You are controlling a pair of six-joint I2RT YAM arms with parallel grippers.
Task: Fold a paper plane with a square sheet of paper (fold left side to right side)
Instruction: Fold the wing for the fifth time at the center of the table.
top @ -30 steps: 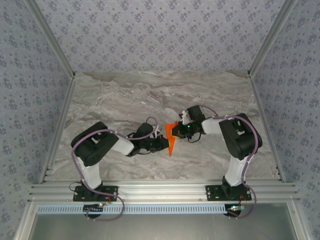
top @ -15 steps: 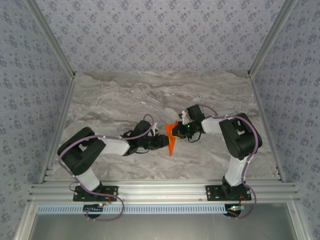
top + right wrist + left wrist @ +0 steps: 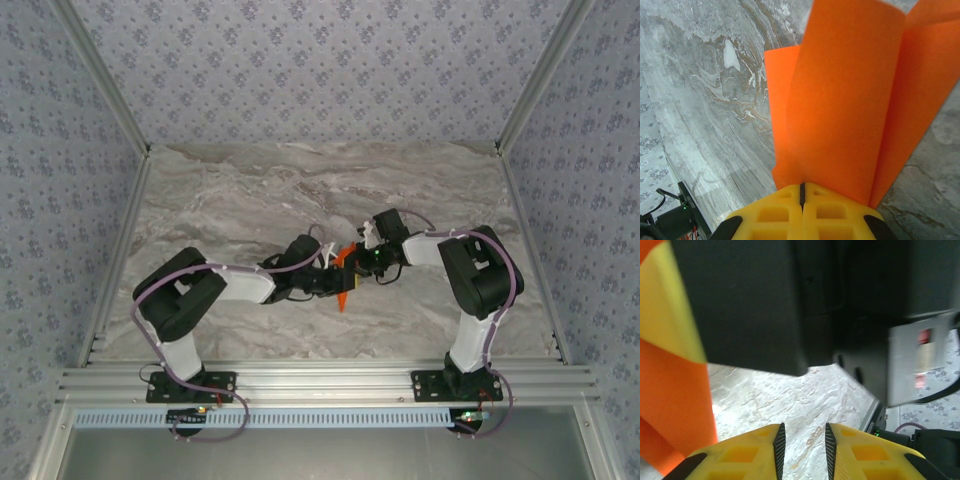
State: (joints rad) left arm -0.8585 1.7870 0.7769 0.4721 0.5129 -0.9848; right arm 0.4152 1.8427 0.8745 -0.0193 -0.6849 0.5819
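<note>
"Gripping anything, is the right hand (image 3: 802,192)?"
"Yes, its jaws are pinching shut on the folded orange paper (image 3: 840,100), which is fanning out from them over the marble surface (image 3: 705,100)."
"And the left hand (image 3: 802,440)?"
"It is sitting slightly parted, holding nothing, with the paper just beside it, mid-surface."

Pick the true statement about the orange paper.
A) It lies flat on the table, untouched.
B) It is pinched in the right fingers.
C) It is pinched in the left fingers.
B: in the right wrist view the right fingers are shut together with the paper rising from between them, while the left fingers stand apart with the table seen through the gap.
</note>
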